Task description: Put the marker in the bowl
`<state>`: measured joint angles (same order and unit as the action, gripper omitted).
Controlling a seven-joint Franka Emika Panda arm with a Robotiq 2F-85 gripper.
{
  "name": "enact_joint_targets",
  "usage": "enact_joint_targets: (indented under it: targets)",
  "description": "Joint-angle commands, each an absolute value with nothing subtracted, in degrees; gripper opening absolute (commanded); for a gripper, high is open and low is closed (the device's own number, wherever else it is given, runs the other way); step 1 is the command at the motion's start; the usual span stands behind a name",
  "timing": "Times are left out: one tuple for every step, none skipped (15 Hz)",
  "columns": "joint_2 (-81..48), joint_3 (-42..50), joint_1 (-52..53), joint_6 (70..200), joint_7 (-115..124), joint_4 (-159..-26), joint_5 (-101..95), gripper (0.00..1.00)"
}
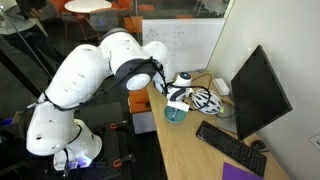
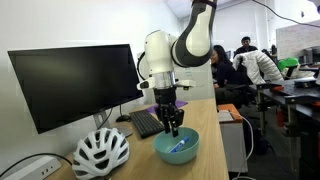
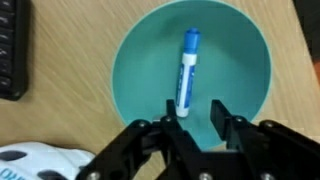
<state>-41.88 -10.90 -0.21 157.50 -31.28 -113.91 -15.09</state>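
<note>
The marker (image 3: 186, 72) is white with a blue cap and lies inside the teal-green bowl (image 3: 140, 60), seen from above in the wrist view. It also shows as a pale streak (image 2: 179, 148) in the bowl (image 2: 177, 147) in an exterior view. My gripper (image 3: 192, 112) is open and empty, directly above the bowl, its fingertips just past the marker's near end. In both exterior views the gripper (image 2: 173, 128) hangs right over the bowl (image 1: 176, 113).
A white vented helmet (image 2: 101, 152) lies beside the bowl; it also shows in an exterior view (image 1: 201, 99). A black keyboard (image 1: 229, 144) and a monitor (image 2: 70, 84) stand on the wooden desk (image 2: 215, 160). The desk edge is near the bowl.
</note>
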Motion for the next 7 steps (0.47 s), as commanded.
enact_joint_targets:
  targets:
    - [-39.4, -10.7, -0.3, 154.6, -29.8, -115.1, -15.0, 0.75]
    - [-38.6, -10.1, 0.2, 154.0, -28.6, -115.4, -14.8, 0.82]
    - [-37.3, -9.2, 0.9, 152.5, -27.0, -115.9, -14.9, 0.89]
    - [-36.3, -8.4, 1.5, 151.7, -25.2, -116.3, -14.9, 0.97]
    - [-34.9, -7.8, 1.9, 150.6, -23.6, -117.0, -14.9, 1.00]
    - [-33.7, -7.5, 1.9, 150.6, -22.6, -117.6, -15.0, 1.00]
    - [-33.1, -6.9, 2.4, 149.8, -21.7, -117.6, -15.4, 1.00]
